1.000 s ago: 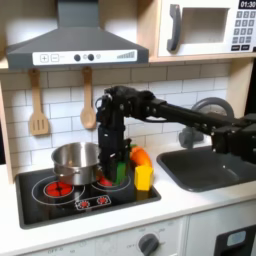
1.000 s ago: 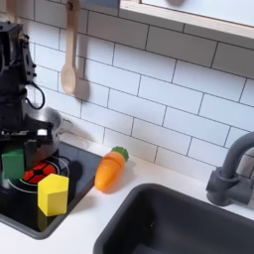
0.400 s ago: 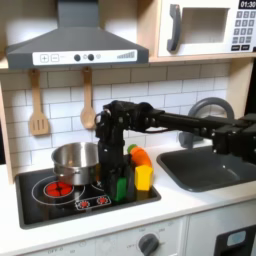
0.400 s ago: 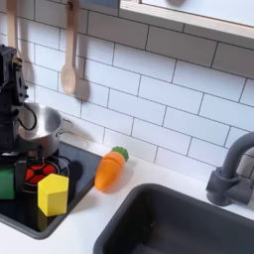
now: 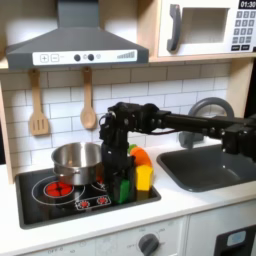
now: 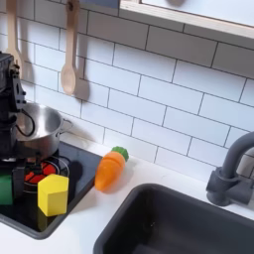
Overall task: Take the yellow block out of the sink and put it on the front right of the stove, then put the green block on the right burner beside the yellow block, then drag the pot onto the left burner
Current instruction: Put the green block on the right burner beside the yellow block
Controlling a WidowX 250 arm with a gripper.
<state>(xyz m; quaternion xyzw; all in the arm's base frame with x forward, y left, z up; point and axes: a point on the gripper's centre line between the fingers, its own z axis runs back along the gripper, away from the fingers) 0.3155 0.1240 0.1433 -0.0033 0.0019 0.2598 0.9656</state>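
my jaws hang over the stove [image 5: 40, 205], closed around the green block [image 5: 122, 188] in front of the right burner [image 6: 38, 173]. just to the first exterior view's right of my jaws stands the yellow block [image 5: 144, 177], with the carrot toy [image 6: 109, 170] behind it. to their left sits the pot [image 5: 76, 160]. the sink [image 5: 205, 168] lies well off right.

You're looking at a toy kitchen: white tiled wall [image 5: 60, 90], range hood [image 5: 75, 40], microwave [image 5: 205, 28], stove [image 5: 80, 190], sink [image 6: 179, 223] with faucet [image 6: 230, 169], hanging wooden spoons [image 5: 87, 100].
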